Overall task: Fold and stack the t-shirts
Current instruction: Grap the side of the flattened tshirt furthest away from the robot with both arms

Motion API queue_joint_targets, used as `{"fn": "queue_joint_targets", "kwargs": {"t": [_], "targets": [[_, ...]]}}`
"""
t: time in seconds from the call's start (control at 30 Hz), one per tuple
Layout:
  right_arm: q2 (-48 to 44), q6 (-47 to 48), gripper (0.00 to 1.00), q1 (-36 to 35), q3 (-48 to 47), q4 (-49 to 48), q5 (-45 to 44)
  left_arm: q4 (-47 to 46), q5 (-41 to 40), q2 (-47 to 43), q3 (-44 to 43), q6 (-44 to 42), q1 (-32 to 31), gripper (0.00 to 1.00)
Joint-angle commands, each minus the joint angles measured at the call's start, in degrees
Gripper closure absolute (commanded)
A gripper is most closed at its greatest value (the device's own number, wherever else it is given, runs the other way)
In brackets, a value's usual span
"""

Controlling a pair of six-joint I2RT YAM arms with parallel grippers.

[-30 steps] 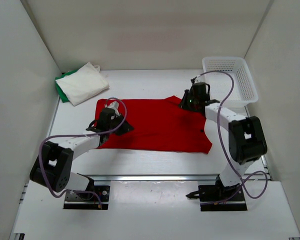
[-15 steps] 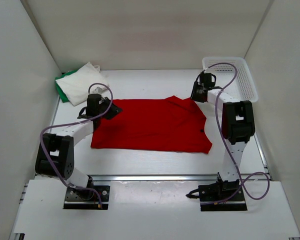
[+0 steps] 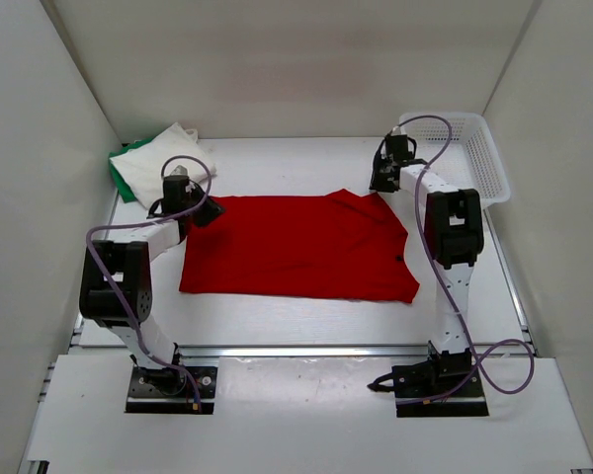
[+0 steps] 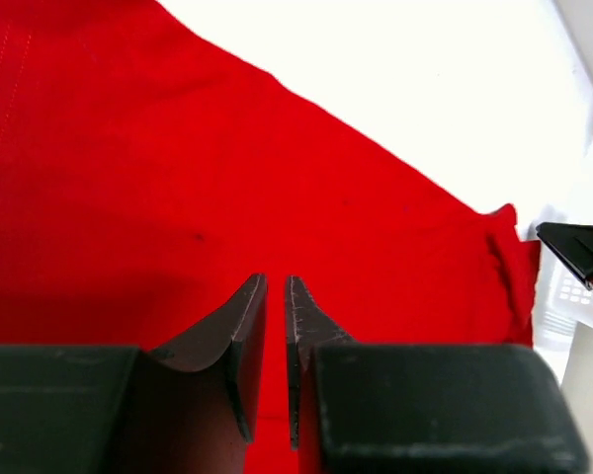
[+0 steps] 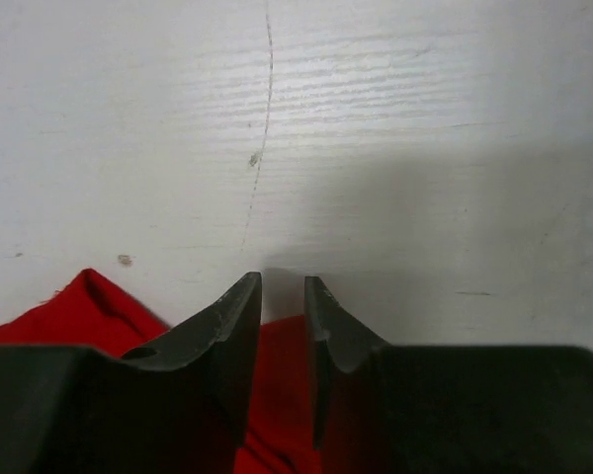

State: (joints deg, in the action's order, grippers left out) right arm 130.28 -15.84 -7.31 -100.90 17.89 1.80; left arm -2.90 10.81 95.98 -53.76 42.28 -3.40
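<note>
Left gripper (image 4: 274,286): one, fingers pressed to a hairline slit, holding nothing, above the red t-shirt (image 4: 178,178). One red shirt is counted. It lies flat on the tabletop (image 3: 277,163), spreading ahead of this gripper across to the right gripper (image 5: 283,284).

Right gripper: one, fingers likewise nearly together, red cloth bunched between them at the opposite far corner of the shirt, with bare tabletop beyond the tips.

Outward from the left gripper, toward the far corner on its outer side: one white t-shirt (image 3: 163,163), folded, lying on one green t-shirt (image 3: 122,163), of which only an edge shows. Both are near the gripper and apart from the red shirt.

Outward from the right gripper: one white mesh basket (image 3: 474,148), just beside it on its outer side.
</note>
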Motion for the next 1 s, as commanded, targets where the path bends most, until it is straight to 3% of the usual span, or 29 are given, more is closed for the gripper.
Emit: {"fn": "queue_joint_targets", "kwargs": {"t": [0.0,0.1,0.37,0.4,0.47,0.5,0.67,0.87,0.97], "targets": [[0.6,1.5,0.78,-0.9,-2.7,1.7,0.0,0.8,-1.3,0.4,-2.7,-1.4,-0.2,0.76],[0.9,1.4,0.96,-0.7,-3.3,1.2,2.4,1.1,-0.3,1.3,-3.5,-1.6,0.6,0.76],[-1.3,2.8,1.0,-1.8,-4.5,-2.1,2.8,1.8,-1.3,1.9,-4.5,-2.0,0.9,0.76],[-1.7,2.6,0.98,-1.8,-4.6,-1.6,2.3,1.7,-1.0,2.1,-5.0,-2.2,1.1,0.76],[-1.3,2.9,0.77,-2.1,-4.7,-0.1,4.7,2.7,-2.4,2.3,-6.4,-3.0,1.4,0.76],[-0.5,3.4,0.72,-2.5,-5.8,0.3,7.1,2.9,-2.7,2.5,-7.2,-3.0,1.5,0.76],[4.2,4.1,0.61,-5.5,-9.5,3.4,11.0,5.1,-2.8,4.1,-9.1,-3.6,2.2,0.76],[8.0,3.4,0.6,-6.4,-14.8,6.1,12.8,3.7,-3.0,3.2,-6.7,-4.0,2.3,0.76],[8.2,3.4,0.66,-6.7,-14.9,6.9,10.8,3.6,-2.2,3.4,-6.9,-3.6,2.6,0.76]]}}
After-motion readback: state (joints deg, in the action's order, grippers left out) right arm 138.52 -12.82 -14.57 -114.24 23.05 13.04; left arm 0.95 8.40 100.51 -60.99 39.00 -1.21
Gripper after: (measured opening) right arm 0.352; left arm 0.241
